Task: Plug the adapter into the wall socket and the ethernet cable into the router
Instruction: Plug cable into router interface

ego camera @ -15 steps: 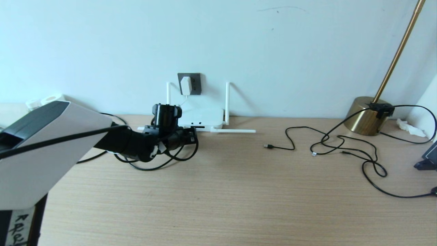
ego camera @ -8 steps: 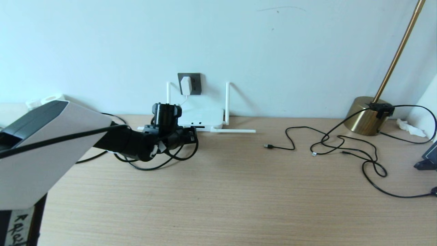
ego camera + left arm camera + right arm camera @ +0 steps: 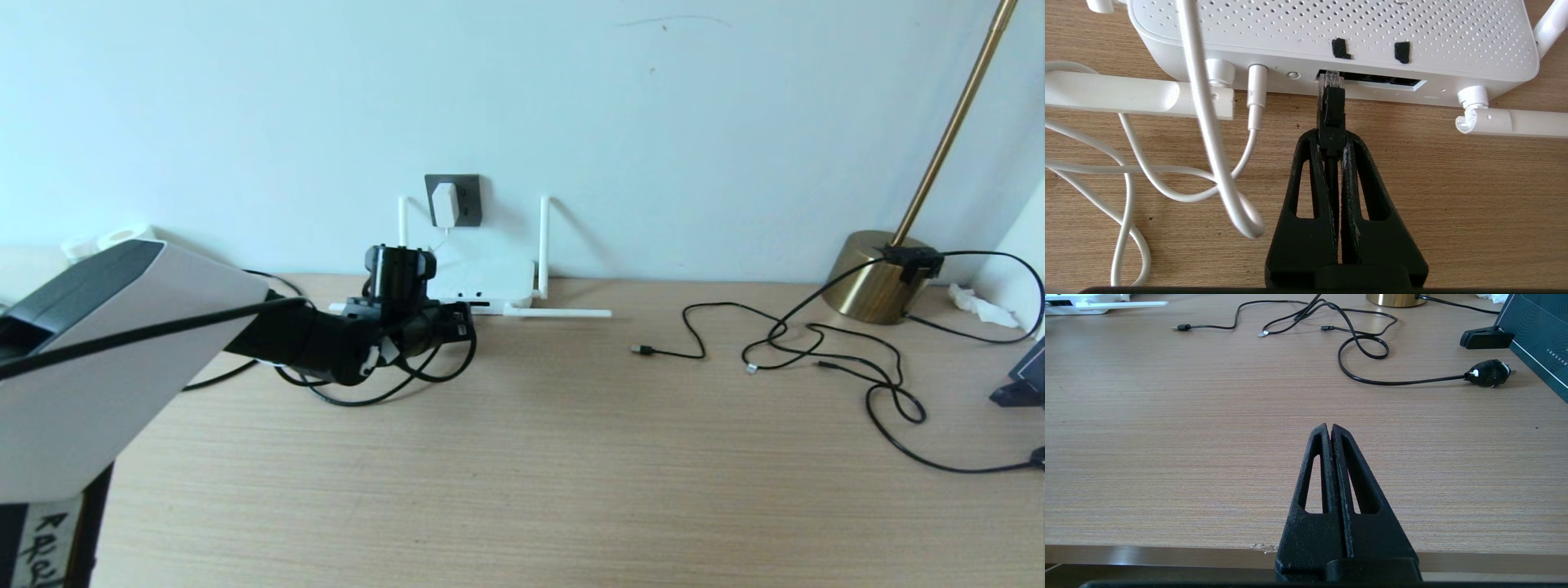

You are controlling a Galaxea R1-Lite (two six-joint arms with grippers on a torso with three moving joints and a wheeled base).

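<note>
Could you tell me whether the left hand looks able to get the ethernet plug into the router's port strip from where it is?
Probably yes: the left hand grips the ethernet plug, whose clear tip sits at the router port strip, nothing between.

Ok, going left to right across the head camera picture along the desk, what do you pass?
Left gripper shut on the ethernet cable → router → loose black USB cables → brass lamp base.
</note>
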